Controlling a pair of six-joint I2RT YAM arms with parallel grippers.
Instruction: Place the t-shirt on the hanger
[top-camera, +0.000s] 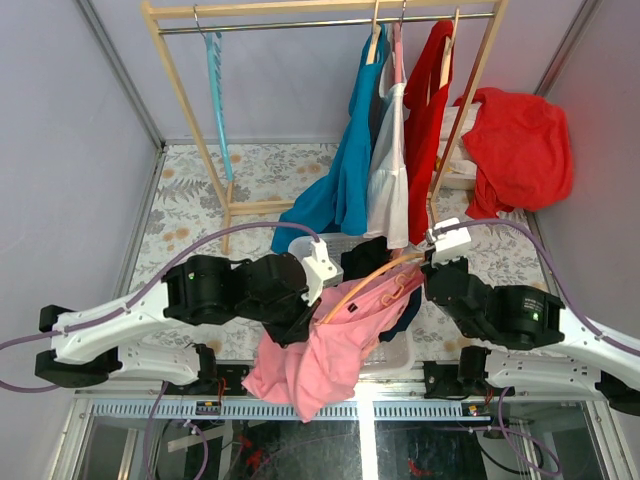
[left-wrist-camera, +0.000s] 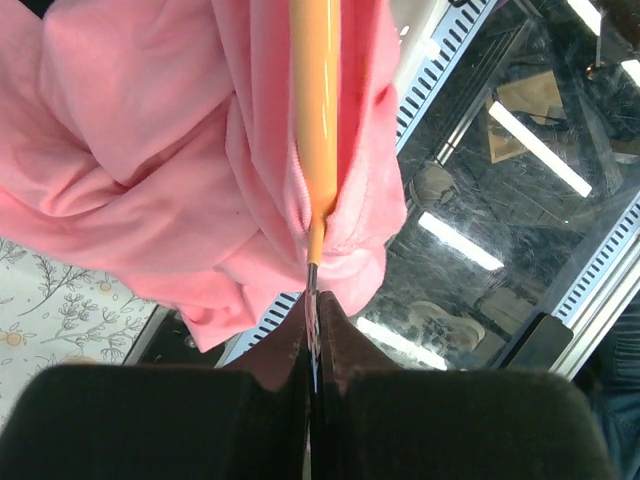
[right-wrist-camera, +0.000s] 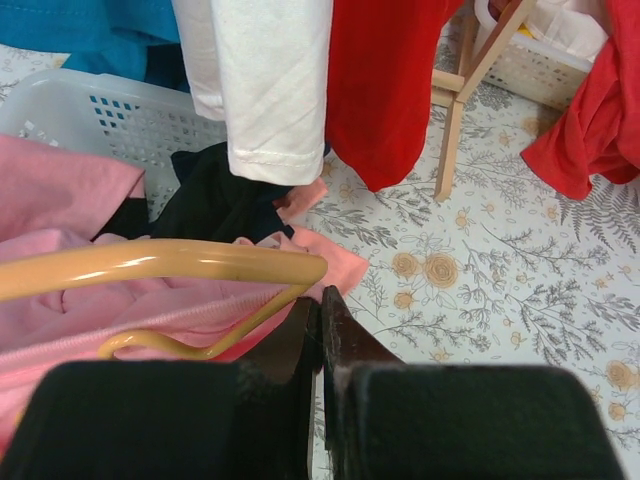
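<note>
The orange hanger (top-camera: 375, 278) hangs in the air between my two grippers, and the pink t-shirt (top-camera: 320, 355) is draped over it, sagging past the table's near edge. My left gripper (top-camera: 312, 300) is shut on the hanger's thin metal hook (left-wrist-camera: 312, 282). In the left wrist view the orange arm (left-wrist-camera: 317, 110) runs away from the jaws through the pink fabric (left-wrist-camera: 140, 170). My right gripper (top-camera: 430, 262) is shut, its tips (right-wrist-camera: 321, 296) just under the hanger's rounded end (right-wrist-camera: 250, 266), against pink cloth (right-wrist-camera: 70, 310). I cannot tell whether cloth is pinched there.
A wooden rack (top-camera: 470, 110) at the back holds blue (top-camera: 345, 170), white (top-camera: 392, 180) and red (top-camera: 425, 130) garments and a teal hanger (top-camera: 216, 90). A white basket (right-wrist-camera: 90, 110) holding dark clothes sits under the hanger. A red garment (top-camera: 520, 145) lies at the right.
</note>
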